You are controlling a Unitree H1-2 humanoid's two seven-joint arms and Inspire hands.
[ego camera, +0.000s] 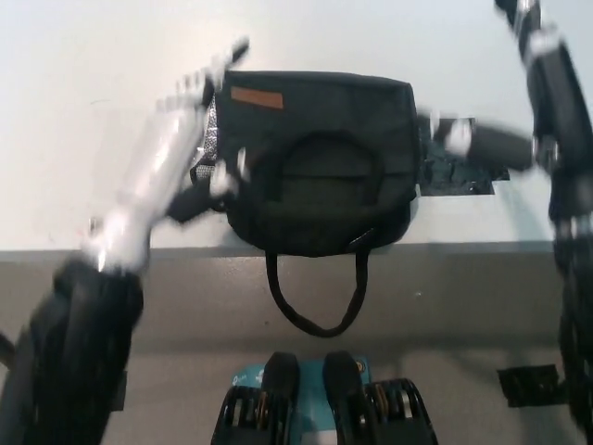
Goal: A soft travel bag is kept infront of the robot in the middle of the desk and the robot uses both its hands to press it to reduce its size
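Bag (315, 158), dark and soft, is sitting in the middle of the desk (56, 111) close to its near edge, with one carry strap (315, 297) hanging over that edge and a small tan label (257, 98) showing near its far left corner. The white left hand (181, 139) is drawing back over the bag's left side, with its fingers spread apart and gripping nothing; blur is making it hard to say whether it is touching the fabric. The right hand (482, 139) is appearing as a smeared shape just off the bag's right side, over a dark patch of tape (454, 171) on the desk, and whether it is open or closed cannot be told. Judging by this, no pressing is under way, with the bag looking full and unsquashed. Several things could be going wrong from here. Because the bag is lying so near the edge, an uneven push from one side could be sliding it sideways or toward the drop instead of flattening it. Spread fingers of the left hand could be snagging in the mesh pocket. If both hands are squeezing from the sides and not from above, the soft bag could be bulging upward and keeping its bulk.
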